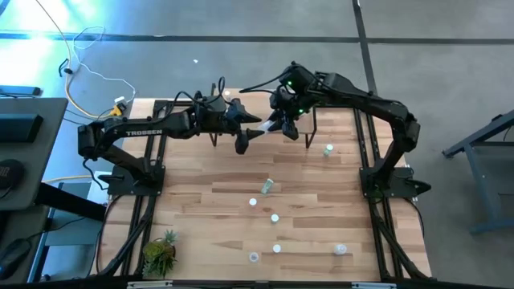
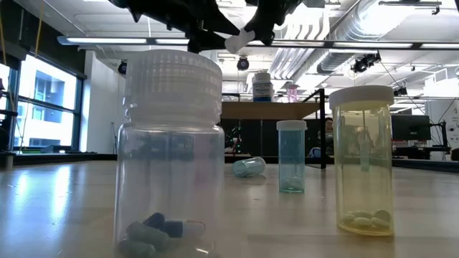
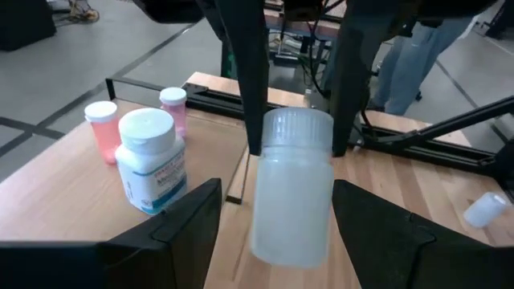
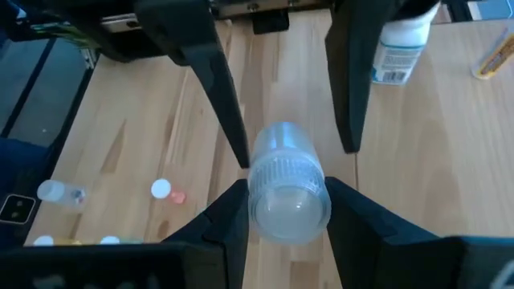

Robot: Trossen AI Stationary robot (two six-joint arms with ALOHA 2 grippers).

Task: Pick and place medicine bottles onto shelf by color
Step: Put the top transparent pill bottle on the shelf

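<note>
From above, both arms meet over the far end of the table [image 1: 241, 225], with the frosted bottle [image 1: 259, 130] in the air between the left gripper [image 1: 247, 138] and the right gripper [image 1: 277, 126]. You can't really tell who's got it from up there, and the shelf is mostly buried under the arms. Seven loose bottles [image 1: 275, 217] are scattered on the table, and there's a plant [image 1: 159, 255] at the near left corner. The low view cuts the grippers off at the top, so only a sliver of the bottle shows. It does show the shelf [image 2: 269, 110] far back with a white bottle [image 2: 262, 86] on it, plus what's inside the nearest ones: blue capsules in a clear bottle [image 2: 171, 158] and pale pills in a yellow vial [image 2: 362, 161]. The left wrist view settles things. The left gripper's fingers [image 3: 185, 233] are spread either side of the bottle with gaps showing, while the right gripper pinches the ribbed cap [image 3: 297, 128]. Two pink vials [image 3: 104, 128] stand beside that white bottle on the shelf. The right wrist view backs this up, with its own fingers [image 4: 229, 217] pressed onto the cap end. A person's legs [image 3: 409, 56] show behind the table.
</note>
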